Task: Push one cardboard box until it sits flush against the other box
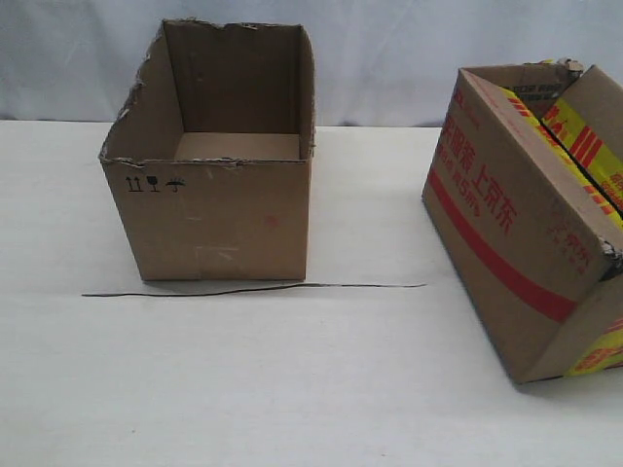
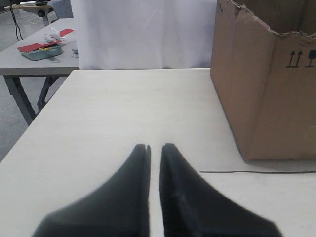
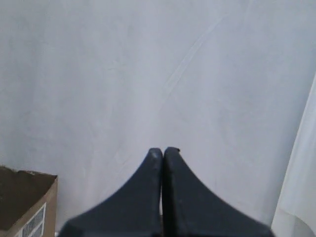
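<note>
The cardboard box (image 1: pixel 526 214), with yellow tape, a red stripe and red characters, sits at the right of the table, turned at an angle. The other box (image 1: pixel 219 195), plain brown with a torn rim, stands open-topped at left centre; a wide strip of table separates the two. Neither gripper shows in the exterior view. In the left wrist view my left gripper (image 2: pixel 154 146) hangs low over the table, fingers shut to a thin slit on nothing, with the plain box (image 2: pixel 266 84) off to one side. My right gripper (image 3: pixel 163 149) is shut and empty, facing the white backdrop.
A thin black line (image 1: pixel 253 288) lies on the white table (image 1: pixel 292 389) along the plain box's front. A box corner with a white label (image 3: pixel 24 202) shows in the right wrist view. A side table with red items (image 2: pixel 42 49) stands beyond the table's edge.
</note>
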Motion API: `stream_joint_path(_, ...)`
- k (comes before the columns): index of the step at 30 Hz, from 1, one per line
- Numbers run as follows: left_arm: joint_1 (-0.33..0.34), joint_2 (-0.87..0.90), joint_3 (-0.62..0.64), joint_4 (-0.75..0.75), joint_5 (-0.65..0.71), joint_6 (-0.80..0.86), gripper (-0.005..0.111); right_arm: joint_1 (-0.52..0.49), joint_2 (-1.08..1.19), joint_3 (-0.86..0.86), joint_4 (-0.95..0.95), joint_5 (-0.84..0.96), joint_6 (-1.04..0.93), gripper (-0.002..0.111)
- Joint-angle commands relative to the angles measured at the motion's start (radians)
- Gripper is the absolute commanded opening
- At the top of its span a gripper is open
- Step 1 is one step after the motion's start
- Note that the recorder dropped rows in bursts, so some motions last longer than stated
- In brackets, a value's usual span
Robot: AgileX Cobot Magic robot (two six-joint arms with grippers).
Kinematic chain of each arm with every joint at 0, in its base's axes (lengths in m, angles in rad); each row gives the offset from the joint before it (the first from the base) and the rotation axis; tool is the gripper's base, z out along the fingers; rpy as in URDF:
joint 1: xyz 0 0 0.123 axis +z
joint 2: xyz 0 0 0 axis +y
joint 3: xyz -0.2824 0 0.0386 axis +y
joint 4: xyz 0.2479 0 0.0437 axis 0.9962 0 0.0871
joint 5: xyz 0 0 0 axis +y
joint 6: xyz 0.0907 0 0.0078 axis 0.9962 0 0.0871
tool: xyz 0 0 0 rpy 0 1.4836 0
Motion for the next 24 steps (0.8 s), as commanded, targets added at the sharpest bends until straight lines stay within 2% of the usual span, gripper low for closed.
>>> stream_joint_path(1, -0.007, -0.001, 0.002, -0.009, -0.012, -0.004, 0.000, 0.001, -0.003, -0.005, -0.001, -0.041, -0.004, 0.000)
stream_joint_path(14, -0.007, -0.001, 0.002, -0.009, -0.012, -0.004, 0.000, 0.001, 0.003, -0.005, -0.001, -0.028, -0.004, 0.000)
stream_joint_path(24, -0.007, -0.001, 0.002, -0.009, -0.012, -0.004, 0.000, 0.001, 0.101, -0.005, -0.001, 0.156, 0.000, 0.000)
